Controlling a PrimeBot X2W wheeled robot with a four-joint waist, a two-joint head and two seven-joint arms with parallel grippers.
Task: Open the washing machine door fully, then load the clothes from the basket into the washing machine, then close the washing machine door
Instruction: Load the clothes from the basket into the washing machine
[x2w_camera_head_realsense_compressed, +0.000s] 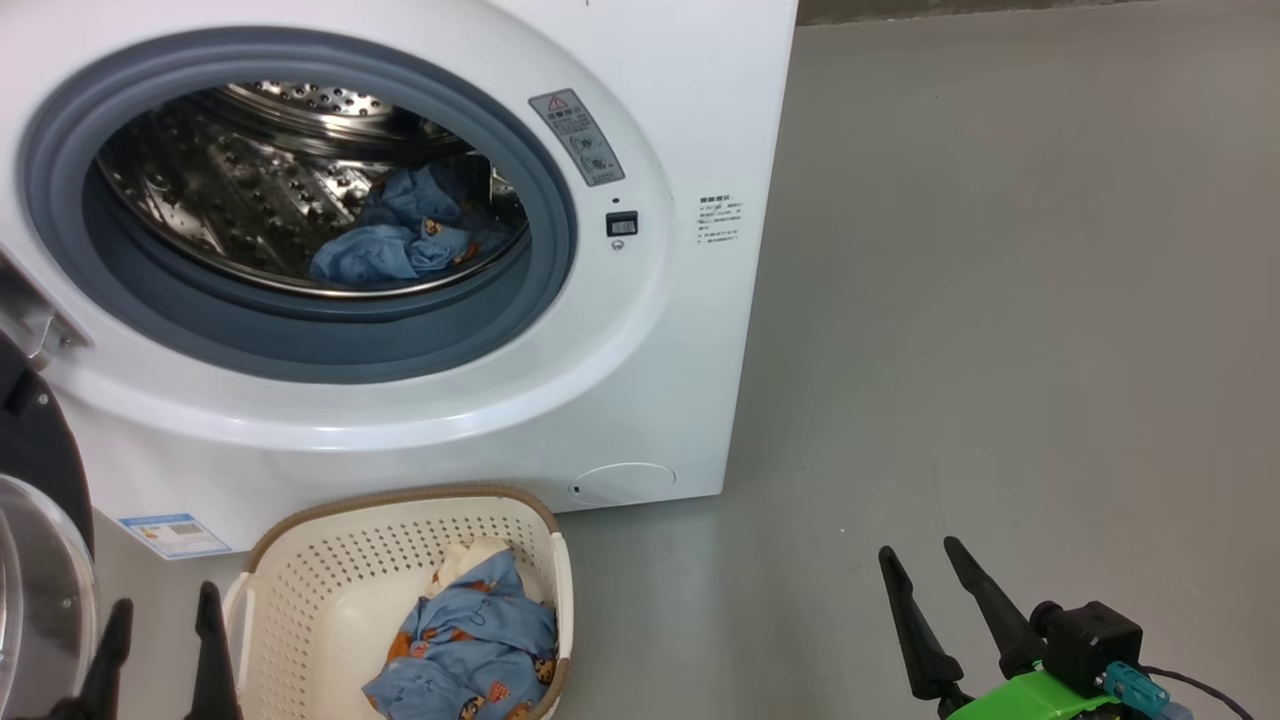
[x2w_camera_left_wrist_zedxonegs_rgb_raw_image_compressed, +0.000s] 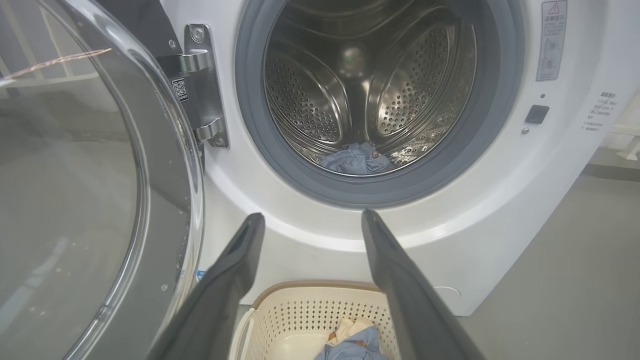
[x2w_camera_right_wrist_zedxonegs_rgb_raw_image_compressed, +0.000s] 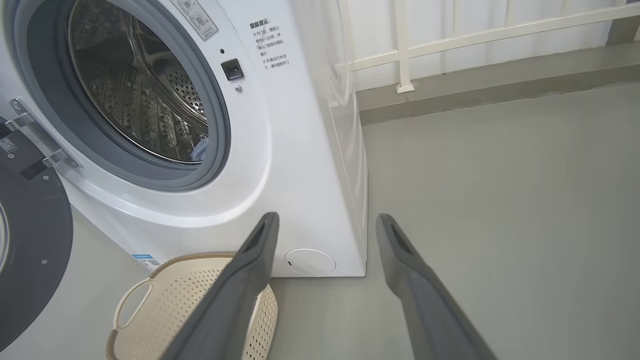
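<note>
As door (x2w_camera_right_wrist_zedxonegs_rgb_raw_image_compressed: 30, 240) stands open, basket (x2w_camera_head_realsense_compressed: 300, 590) before washer (x2w_camera_head_realsense_compressed: 640, 380), railing (x2w_camera_right_wrist_zedxonegs_rgb_raw_image_compressed: 400, 45) beyond

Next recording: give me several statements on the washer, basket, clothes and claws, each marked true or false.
1. The door stands open. True.
2. The drum is empty. False: blue clothes lie in it.
3. The basket has been emptied. False: printed blue clothes are in it.
4. The left claw and the right claw are both open and hold nothing. True.
5. The basket sits on top of the washer. False: it stands on the floor in front of the washer, below the drum opening.
</note>
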